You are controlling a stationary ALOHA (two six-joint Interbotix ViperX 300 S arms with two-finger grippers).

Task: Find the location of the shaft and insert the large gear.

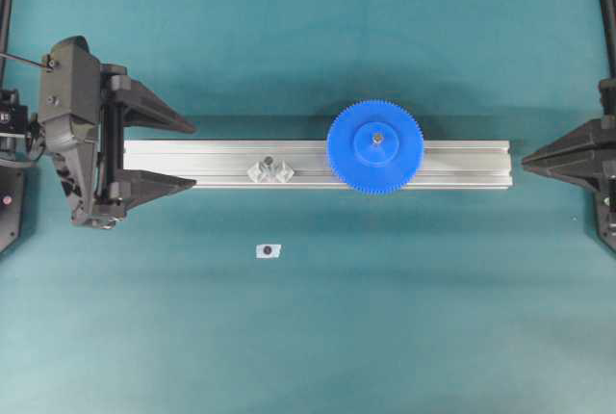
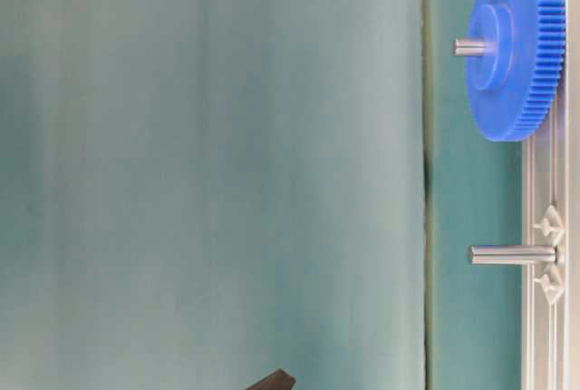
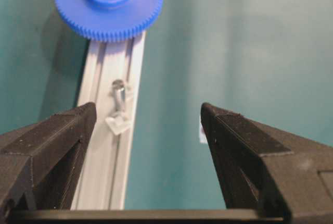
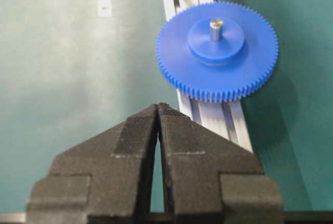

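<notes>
Green table is holding a silver rail | large gear is sitting on the shaft | left gripper is gaping wide, holding nothing | right gripper is pinching tight, holding nothing

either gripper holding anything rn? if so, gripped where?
Nothing is held. The left gripper is open and empty; the right gripper is shut on nothing. The large gear sits on the shaft on the rail, clear of both.

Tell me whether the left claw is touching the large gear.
Apart. The overhead view shows the open left claw at the rail's left end, with bare rail between it and the large gear.
</notes>
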